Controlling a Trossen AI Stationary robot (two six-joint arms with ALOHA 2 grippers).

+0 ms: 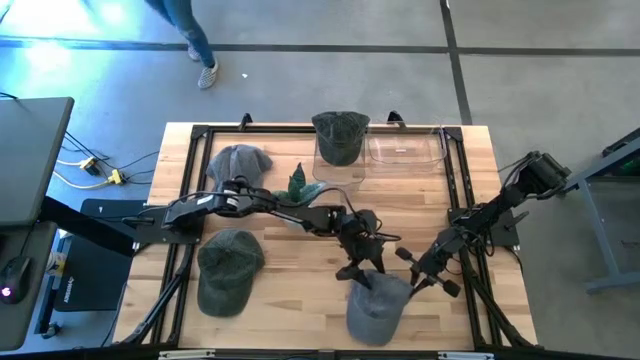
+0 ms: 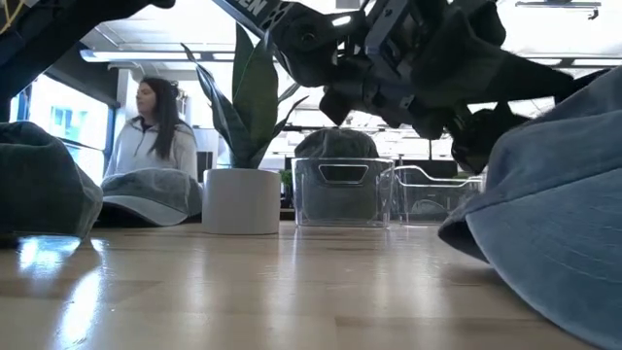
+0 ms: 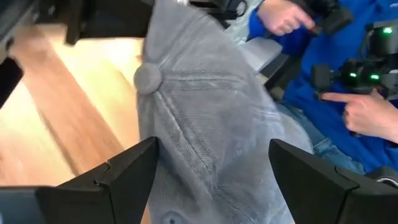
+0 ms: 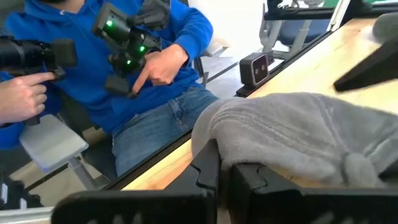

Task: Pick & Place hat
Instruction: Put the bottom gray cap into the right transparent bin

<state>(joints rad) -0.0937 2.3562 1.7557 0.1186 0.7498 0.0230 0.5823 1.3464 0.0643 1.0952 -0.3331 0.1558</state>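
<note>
I see the grey cap (image 1: 377, 307) held up off the desk (image 1: 300, 260) near its front edge, tilted, its top button showing in the left wrist view. My left claw (image 1: 362, 268) hangs just above the cap's back edge, fingers (image 3: 124, 171) spread wide on either side of the crown, not touching the fabric (image 3: 205, 124). My right claw (image 1: 425, 272) sits just to the cap's right, low at its rim; its fingers (image 4: 211, 177) are pressed narrow together right against the cap's edge (image 4: 292, 137), with cloth pinched between them.

Behind the left claw, toward the far side of the desk, a small potted plant (image 1: 298, 190) stands in a white pot (image 2: 239, 200). Beyond that, a dark green cap (image 1: 340, 135) rests in a clear bin (image 2: 340, 192), with a second clear bin (image 1: 407, 148) just beside it. To the left of the left claw lie two more caps: a green one (image 1: 225, 270) near the front and a grey one (image 1: 238, 162) farther back.

Past the front edge of the desk, a person in a blue hoodie (image 4: 93, 68) and jeans sits with hands (image 4: 155, 68) on dark controller handles. Another person (image 2: 151, 122) shows in the room behind.
</note>
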